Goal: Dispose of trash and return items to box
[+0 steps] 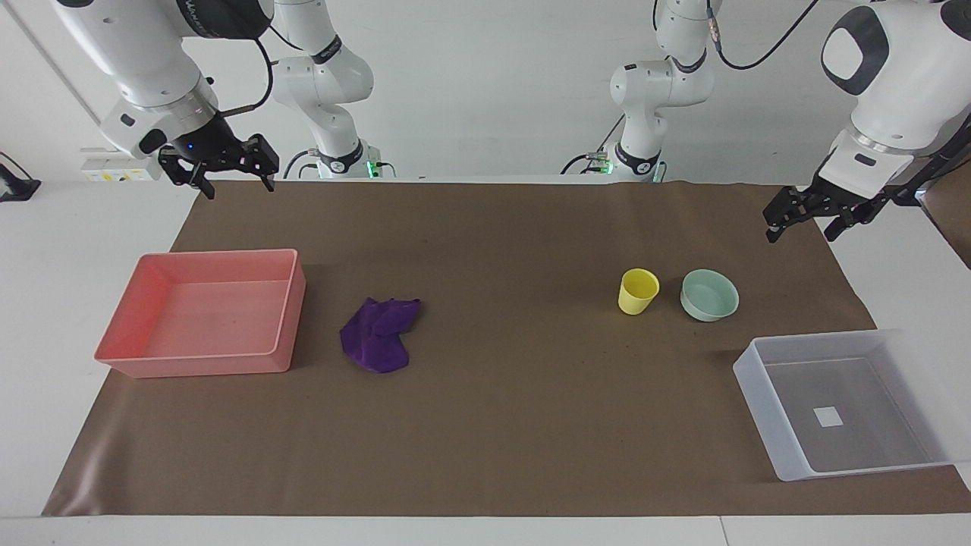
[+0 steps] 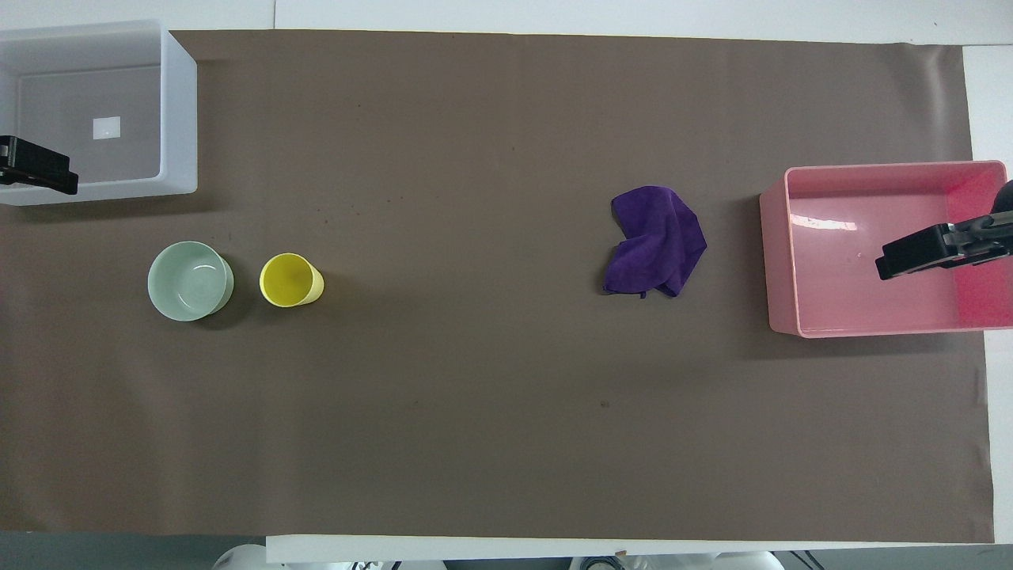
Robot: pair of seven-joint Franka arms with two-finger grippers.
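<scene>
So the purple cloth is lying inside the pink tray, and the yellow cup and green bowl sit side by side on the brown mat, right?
Not quite. The purple cloth lies on the brown mat beside the pink tray, not inside it; the overhead view shows a gap between them. The rest holds: the yellow cup and green bowl sit side by side on the mat.

markings: no legible text.
white square label point(image 1: 828, 415) on the floor of the translucent box point(image 1: 762, 394): blank, no characters to be made out. dark lettering on the upper housing of the right arm point(image 1: 205, 15): cut off at the frame edge, unreadable. no other labels, numbers or signs.
</scene>
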